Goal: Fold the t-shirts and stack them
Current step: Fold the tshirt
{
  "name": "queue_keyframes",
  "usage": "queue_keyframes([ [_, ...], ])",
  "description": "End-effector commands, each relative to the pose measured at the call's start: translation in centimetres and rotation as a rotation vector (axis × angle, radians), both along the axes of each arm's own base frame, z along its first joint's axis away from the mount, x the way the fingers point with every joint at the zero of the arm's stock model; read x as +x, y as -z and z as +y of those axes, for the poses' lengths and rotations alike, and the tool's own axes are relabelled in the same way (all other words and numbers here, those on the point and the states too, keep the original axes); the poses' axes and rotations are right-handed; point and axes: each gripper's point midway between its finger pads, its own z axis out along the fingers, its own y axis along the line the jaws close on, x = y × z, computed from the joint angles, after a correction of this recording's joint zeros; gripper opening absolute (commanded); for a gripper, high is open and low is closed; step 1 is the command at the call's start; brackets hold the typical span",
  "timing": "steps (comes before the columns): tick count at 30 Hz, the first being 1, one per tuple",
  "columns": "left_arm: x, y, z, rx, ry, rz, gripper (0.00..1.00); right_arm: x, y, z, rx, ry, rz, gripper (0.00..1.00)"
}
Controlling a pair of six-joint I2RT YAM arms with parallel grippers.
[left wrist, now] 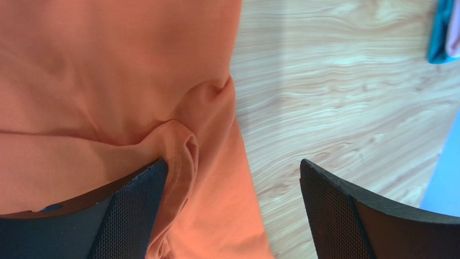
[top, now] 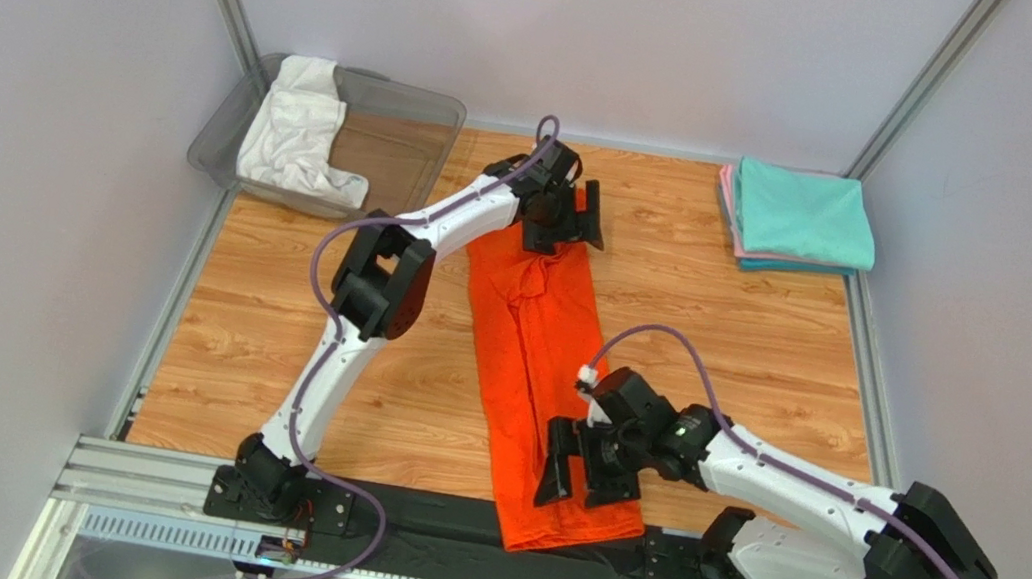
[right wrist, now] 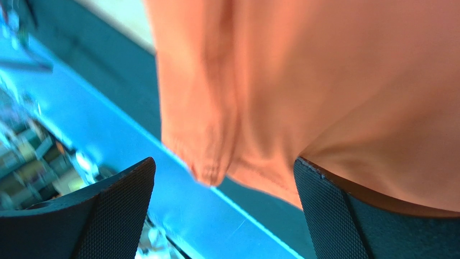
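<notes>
The bright orange t-shirt (top: 541,369) lies as a long narrow strip down the middle of the wooden table, its near end hanging over the black front rail. My left gripper (top: 565,221) is at its far end, open; in the left wrist view (left wrist: 232,210) the wide jaws straddle the shirt's right edge (left wrist: 216,178), and a rumpled hem touches the left finger (left wrist: 129,210). My right gripper (top: 578,473) is at the near end, open; in the right wrist view (right wrist: 224,210) the cloth (right wrist: 335,81) drapes above the right finger (right wrist: 351,216). Neither gripper holds anything.
A white t-shirt (top: 295,122) lies bunched in the clear grey bin (top: 407,138) at the far left. A folded teal t-shirt (top: 798,216) sits on a pink one (top: 725,206) at the far right corner. Walls enclose the table on three sides.
</notes>
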Motion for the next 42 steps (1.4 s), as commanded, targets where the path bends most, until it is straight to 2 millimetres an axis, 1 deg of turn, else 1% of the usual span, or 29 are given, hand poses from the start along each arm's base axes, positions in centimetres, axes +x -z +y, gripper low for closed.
queue_keyframes([
  [1,-3.0,4.8,-1.9,-0.002,0.04,0.16,1.0,-1.0,-3.5,4.2,0.189,-0.165,-0.046,1.0],
  [7,-1.6,2.6,-3.9,-0.09,0.073,0.094,1.0,-0.7,-4.8,5.4,0.222,-0.224,-0.093,1.0],
  [9,-0.7,1.6,-4.8,-0.134,0.094,0.035,1.0,0.0,-4.8,4.9,0.181,-0.196,-0.129,1.0],
  [10,-0.3,1.4,-5.1,-0.147,0.096,0.018,1.0,0.6,-5.0,4.7,0.159,-0.182,-0.16,1.0],
  [11,0.1,1.2,-5.4,-0.16,0.103,-0.004,1.0,1.6,-6.3,4.7,0.158,-0.162,-0.219,1.0],
  [13,1.2,1.1,-6.1,-0.193,0.088,-0.045,1.0,3.9,-6.7,3.3,0.069,-0.084,-0.319,1.0],
  [14,1.8,0.1,-6.7,-0.219,0.09,-0.072,1.0,4.8,-7.8,2.9,0.071,-0.047,-0.369,1.0],
  [16,2.4,0.3,-7.5,-0.251,0.103,-0.083,1.0,7.0,-9.3,1.6,0.039,0.051,-0.446,1.0],
  [18,2.7,-1.8,-8.4,-0.304,0.133,-0.117,1.0,9.0,-10.7,-0.1,0.018,0.17,-0.524,1.0],
  [20,2.6,-4.4,-9.0,-0.334,0.176,-0.17,1.0,9.8,-11.7,-1.3,0.024,0.239,-0.574,1.0],
  [21,2.7,-7.1,-8.9,-0.336,0.184,-0.225,1.0,10.6,-11.9,-2.2,0.004,0.282,-0.603,1.0],
  [23,2.7,-10.2,-8.6,-0.312,0.214,-0.315,1.0,11.1,-13.1,-3.0,0.02,0.326,-0.645,1.0],
  [24,2.7,-13.9,-8.0,-0.309,0.198,-0.38,1.0,11.6,-13.6,-3.5,0.02,0.348,-0.665,1.0],
  [26,2.7,-17.5,-7.2,-0.299,0.2,-0.462,1.0,12.0,-14.5,-4.0,0.024,0.377,-0.691,1.0],
  [27,2.1,-21.4,-6.6,-0.321,0.203,-0.522,1.0,12.3,-14.4,-4.4,0.009,0.39,-0.693,1.0],
  [29,0.8,-24.5,-6.1,-0.332,0.236,-0.57,1.0,12.9,-14.7,-4.8,-0.005,0.412,-0.697,1.0],
  [30,-1.0,-27.8,-5.1,-0.351,0.263,-0.595,1.0,13.6,-14.7,-5.3,-0.021,0.447,-0.706,1.0],
  [31,-2.5,-29.1,-4.8,-0.361,0.295,-0.604,1.0,13.9,-14.8,-5.5,-0.024,0.464,-0.706,1.0],
  [32,-3.8,-27.0,-4.2,-0.326,0.312,-0.557,1.0,14.4,-14.6,-5.5,-0.041,0.458,-0.711,1.0],
  [33,-5.8,-30.8,-2.5,-0.334,0.304,-0.624,1.0,15.2,-14.7,-5.9,-0.049,0.481,-0.716,1.0],
  [34,-7.3,-30.9,-1.8,-0.313,0.312,-0.633,1.0,15.7,-14.6,-6.1,-0.062,0.491,-0.714,1.0],
  [35,-8.5,-27.1,-0.5,-0.243,0.307,-0.576,1.0,16.4,-14.0,-6.2,-0.092,0.479,-0.704,1.0],
  [36,-10.5,-30.5,1.8,-0.24,0.259,-0.659,1.0,17.5,-14.5,-6.5,-0.08,0.509,-0.702,1.0],
  [37,-11.4,-30.1,3.2,-0.222,0.232,-0.667,1.0,18.4,-13.7,-6.4,-0.099,0.513,-0.679,1.0],
  [38,-12.5,-25.5,4.9,-0.171,0.195,-0.604,1.0,19.1,-13.6,-6.4,-0.104,0.509,-0.677,1.0],
  [39,-15.0,-27.8,6.8,-0.206,0.173,-0.66,1.0,20.4,-14.1,-6.1,-0.063,0.518,-0.684,1.0],
  [40,-16.1,-26.7,7.9,-0.206,0.165,-0.657,1.0,21.1,-14.0,-6.0,-0.061,0.52,-0.679,1.0],
  [41,-17.9,-21.5,9.5,-0.162,0.147,-0.564,1.0,22.2,-12.9,-5.8,-0.076,0.524,-0.647,1.0],
  [42,-19.6,-22.9,10.8,-0.202,0.132,-0.616,1.0,23.7,-13.6,-5.6,-0.049,0.527,-0.667,1.0],
])
